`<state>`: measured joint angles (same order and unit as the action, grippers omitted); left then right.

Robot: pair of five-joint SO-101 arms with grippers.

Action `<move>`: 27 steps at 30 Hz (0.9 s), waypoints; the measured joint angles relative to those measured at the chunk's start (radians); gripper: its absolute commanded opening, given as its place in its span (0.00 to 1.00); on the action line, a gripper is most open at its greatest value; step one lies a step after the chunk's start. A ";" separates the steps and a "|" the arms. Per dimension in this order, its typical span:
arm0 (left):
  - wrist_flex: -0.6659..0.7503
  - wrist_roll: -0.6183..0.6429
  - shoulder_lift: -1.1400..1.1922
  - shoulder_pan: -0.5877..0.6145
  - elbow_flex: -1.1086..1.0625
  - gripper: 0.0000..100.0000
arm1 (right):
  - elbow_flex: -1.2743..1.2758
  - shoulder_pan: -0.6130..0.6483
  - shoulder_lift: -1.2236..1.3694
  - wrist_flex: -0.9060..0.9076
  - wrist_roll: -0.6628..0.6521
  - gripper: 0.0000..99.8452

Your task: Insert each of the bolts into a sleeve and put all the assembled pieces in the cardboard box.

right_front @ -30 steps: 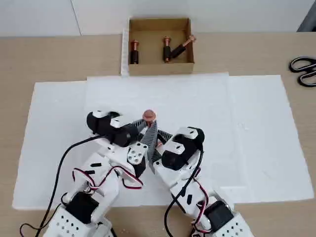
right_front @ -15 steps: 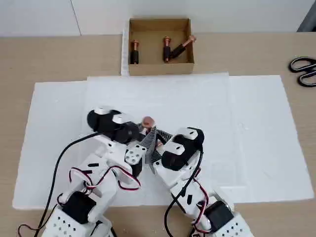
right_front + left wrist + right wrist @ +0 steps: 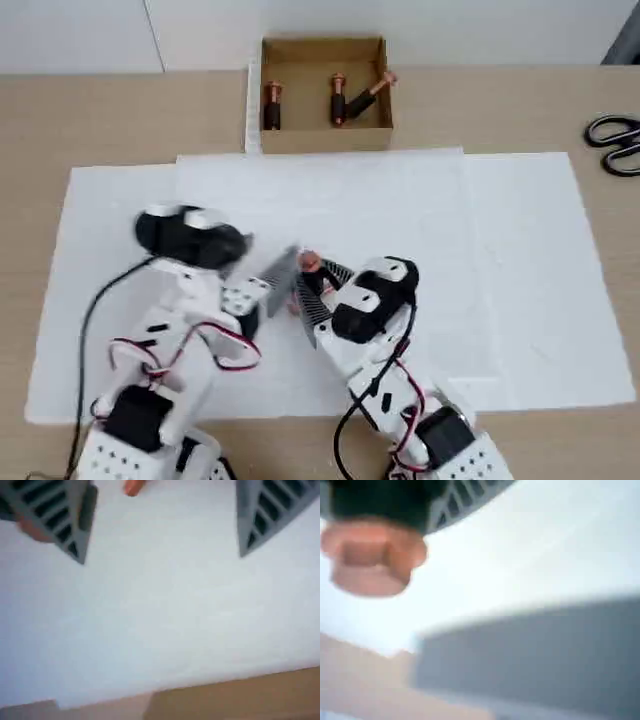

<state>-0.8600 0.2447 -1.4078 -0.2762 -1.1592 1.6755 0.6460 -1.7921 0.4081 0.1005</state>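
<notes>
Worktop [image 3: 60, 110] under a white sheet [image 3: 500, 260], cardboard box [image 3: 325, 138] just beyond the sheet's far edge holding three assembled pieces [image 3: 272, 105], your left end effector [image 3: 160, 555] spread wide above the sheet, your right end effector [image 3: 316, 288] beside it clenched on a sleeved bolt [image 3: 308, 262], mid-sheet.

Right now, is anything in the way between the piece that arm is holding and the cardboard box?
Nothing visible. The right tool grips the assembled piece; just flat white sheet lies between it and the cardboard box. The open left tool sits off to the side.
</notes>
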 measured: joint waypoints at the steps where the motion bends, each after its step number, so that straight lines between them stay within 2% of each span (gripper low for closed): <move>1: -0.025 -0.002 0.000 0.041 0.011 0.19 | 0.000 -0.011 0.000 0.002 0.000 0.00; 7: -0.215 -0.015 0.000 0.319 0.078 0.19 | 0.000 -0.086 0.000 0.064 0.000 0.00; 13: -0.431 -0.133 0.000 0.517 0.100 0.19 | 0.000 -0.160 0.000 0.080 0.000 0.00; 19: -0.575 -0.155 -0.002 0.634 0.233 0.19 | 0.000 -0.161 0.000 0.080 0.000 0.00; 27: -0.595 -0.155 -0.008 0.654 0.279 0.19 | 0.000 -0.164 0.000 0.084 0.000 0.00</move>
<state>-1.4553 0.0898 -1.4154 0.3775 -0.8800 1.6755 0.4818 -1.7921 0.4925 0.1005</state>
